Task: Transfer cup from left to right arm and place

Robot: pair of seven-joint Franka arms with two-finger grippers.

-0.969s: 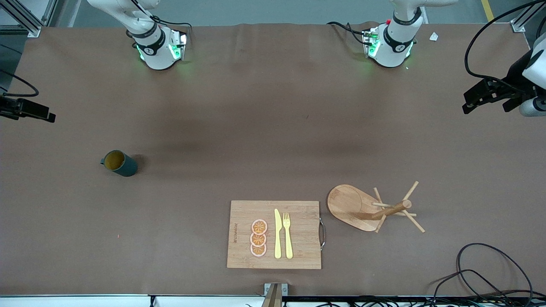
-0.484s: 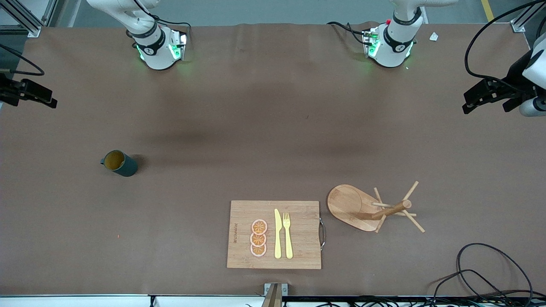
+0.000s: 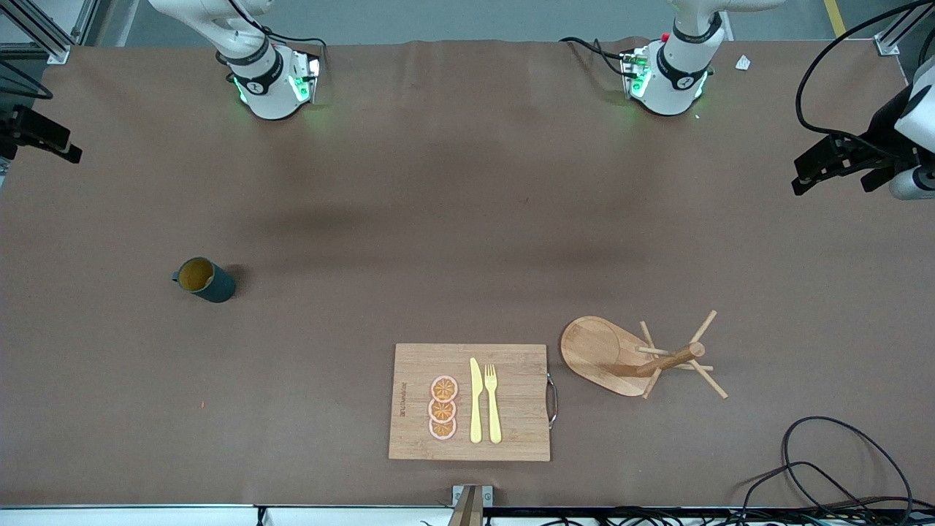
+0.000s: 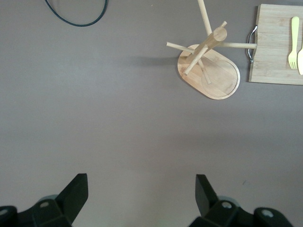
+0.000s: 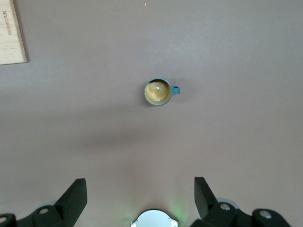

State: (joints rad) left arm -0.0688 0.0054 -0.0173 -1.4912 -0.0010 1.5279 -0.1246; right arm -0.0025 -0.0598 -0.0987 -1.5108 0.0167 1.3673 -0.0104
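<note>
Front view, left to right. The right gripper (image 3: 40, 135) hangs at the upper-left edge of the frame, over the table's edge; its finger spread cannot be read here. The cup (image 3: 204, 280) stands upright at centre-left of the frame on the bare table, handle turned toward the frame's left edge, at the right arm's end and apparently placed already. A cutting board (image 3: 470, 402) lies at lower centre and a peg rack (image 3: 643, 356) at lower right. The left gripper (image 3: 840, 162) waits at the upper-right edge, well apart from the cup. The right arm is judged far the nearer.

The right wrist view alone shows the cup's (image 5: 158, 91) tan inside from straight above and that gripper's (image 5: 140, 194) fingers spread wide and empty. The left wrist view shows the left gripper (image 4: 142, 191) equally wide, with the peg rack (image 4: 208, 68), a dark cable and the board corner with its fork and knife in sight.
</note>
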